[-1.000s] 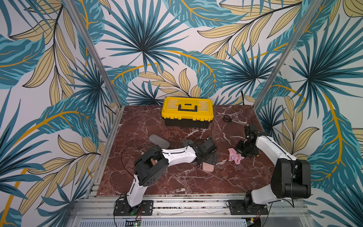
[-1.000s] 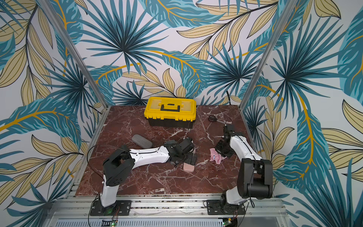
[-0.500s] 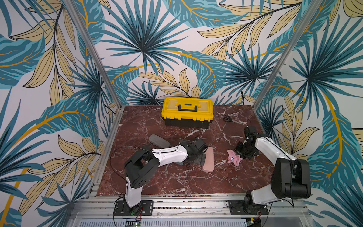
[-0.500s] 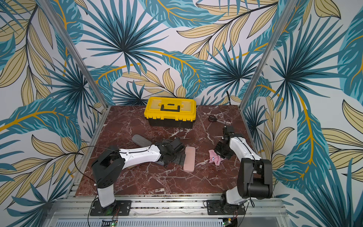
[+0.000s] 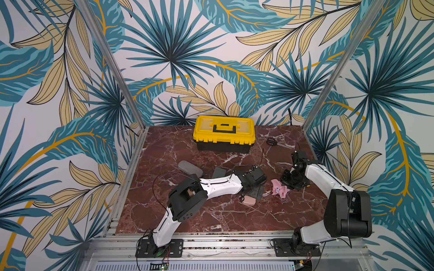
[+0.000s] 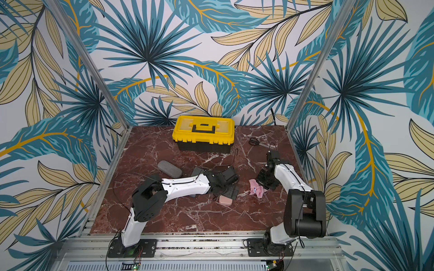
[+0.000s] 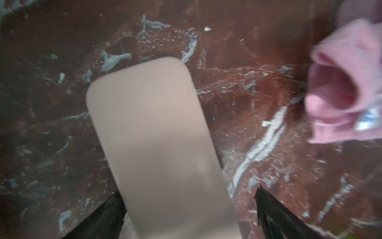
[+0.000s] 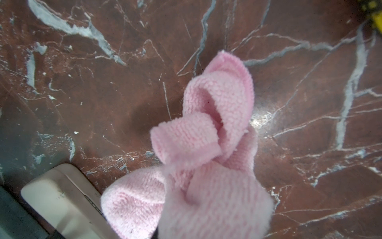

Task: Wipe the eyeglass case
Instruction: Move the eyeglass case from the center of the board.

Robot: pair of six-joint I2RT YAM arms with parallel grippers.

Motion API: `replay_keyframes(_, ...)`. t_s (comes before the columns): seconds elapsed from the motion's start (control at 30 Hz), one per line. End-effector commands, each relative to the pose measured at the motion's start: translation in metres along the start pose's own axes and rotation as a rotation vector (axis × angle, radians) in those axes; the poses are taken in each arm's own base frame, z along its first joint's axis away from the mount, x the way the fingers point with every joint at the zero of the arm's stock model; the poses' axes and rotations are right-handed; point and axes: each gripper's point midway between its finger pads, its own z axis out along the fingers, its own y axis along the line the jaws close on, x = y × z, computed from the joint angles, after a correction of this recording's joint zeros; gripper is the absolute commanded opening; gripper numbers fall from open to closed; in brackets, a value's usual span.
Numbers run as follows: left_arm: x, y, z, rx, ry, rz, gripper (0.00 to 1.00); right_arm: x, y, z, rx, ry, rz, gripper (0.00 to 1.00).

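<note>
Both top views: find case flat on table, mid-front, mostly tucked under L gripper, showing just one rounded end. Beside it, toward R arm, spot cloth bunched at R gripper, low over table, apart from case. Probably next: carry cloth across onto case & rub. For room, use bare marble toward front edge. Ignore toolbox & scissors, well back, & grey pouch behind L arm. Mind tight gap btwn the 2 grippers, plus table's R edge close alongside R arm; sweep inward, not outward.

L wrist: shows L gripper w/ jaws spread wide, one each side of case, w/ clear gap on one side. Straddling, not clamped, as far as visible. Better to pinch or press down before wiping, else prob. skids on smooth marble. Shows cloth near, not touching.

R wrist: shows cloth fanning out, filling much of view, hiding jaws; going by bunching, clamped on cloth. Catches case corner w/ hinge seam visible, next to lowest fold; touching or not, can't tell. Lead w/ fat loose fold, not the jaws. Stroke lengthwise, away from L gripper. Go light over hinge seam to avoid snagging.
</note>
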Motion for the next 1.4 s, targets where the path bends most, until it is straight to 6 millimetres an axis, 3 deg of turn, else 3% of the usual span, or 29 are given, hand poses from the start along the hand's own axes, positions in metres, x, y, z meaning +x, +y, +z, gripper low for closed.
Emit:
replay_keyframes(0.0,-0.001,0.024,0.003,-0.144,0.027,0.045,1.00,0.004,0.000,-0.001,-0.006,0.003,-0.016,0.17)
replay_keyframes(0.17,-0.007,0.033,0.009,-0.193,-0.015,0.137,0.95,0.002,0.000,-0.002,-0.012,-0.013,-0.002,0.16)
replay_keyframes(0.3,-0.031,0.040,0.013,-0.190,-0.060,0.258,0.75,0.002,-0.002,-0.004,-0.007,-0.031,0.003,0.12)
replay_keyframes(0.43,-0.054,0.045,0.003,-0.086,-0.101,0.412,0.70,0.006,-0.004,-0.007,-0.011,-0.034,-0.005,0.08)
replay_keyframes(0.57,-0.049,0.000,-0.011,0.202,-0.182,0.689,0.76,0.006,-0.006,-0.010,-0.027,-0.080,0.005,0.04)
replay_keyframes(0.63,-0.052,-0.008,-0.014,0.240,-0.221,0.752,0.81,0.004,-0.006,-0.012,-0.043,-0.118,0.006,0.01)
replay_keyframes(0.9,-0.052,0.011,-0.001,0.130,-0.186,0.725,1.00,0.003,-0.008,-0.027,-0.050,-0.177,-0.037,0.00)
replay_keyframes(1.1,-0.057,0.009,-0.052,0.138,-0.361,0.603,1.00,0.012,0.002,-0.025,-0.092,-0.099,-0.019,0.00)
replay_keyframes(1.17,-0.048,0.011,-0.058,0.139,-0.390,0.573,1.00,0.011,0.003,-0.029,-0.094,-0.111,-0.045,0.00)
replay_keyframes(1.37,-0.029,0.033,-0.036,0.074,-0.372,0.572,1.00,0.012,0.014,-0.058,-0.051,-0.153,-0.146,0.00)
